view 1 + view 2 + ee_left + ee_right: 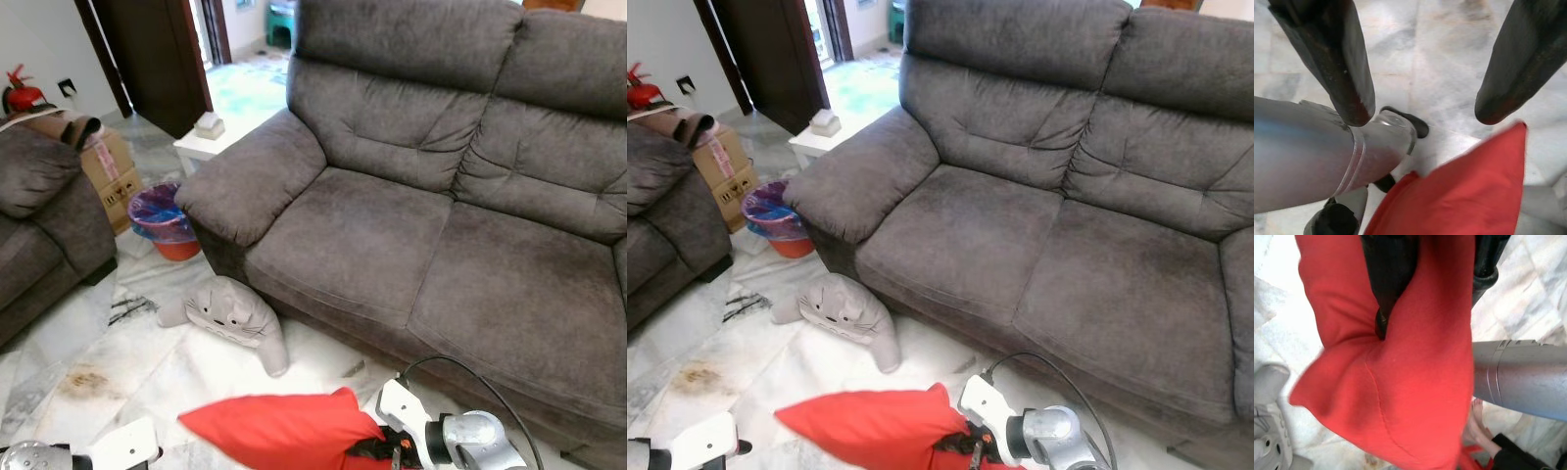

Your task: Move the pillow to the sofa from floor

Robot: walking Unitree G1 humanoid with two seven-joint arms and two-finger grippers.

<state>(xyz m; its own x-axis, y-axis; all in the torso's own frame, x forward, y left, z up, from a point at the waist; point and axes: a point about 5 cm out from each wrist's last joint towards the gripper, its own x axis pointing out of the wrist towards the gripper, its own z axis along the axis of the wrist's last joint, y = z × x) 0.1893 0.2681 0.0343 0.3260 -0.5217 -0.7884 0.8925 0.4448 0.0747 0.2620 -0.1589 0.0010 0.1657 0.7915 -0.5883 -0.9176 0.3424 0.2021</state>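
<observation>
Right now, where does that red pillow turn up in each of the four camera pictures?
Left eye: red pillow at bottom centre, held by the right gripper.
Right eye: bottom centre, left of the silver arm.
Left wrist: lower half, below the open black fingers.
Right wrist: centre, pinched between fingers.
Shared landmark: marble floor.
</observation>
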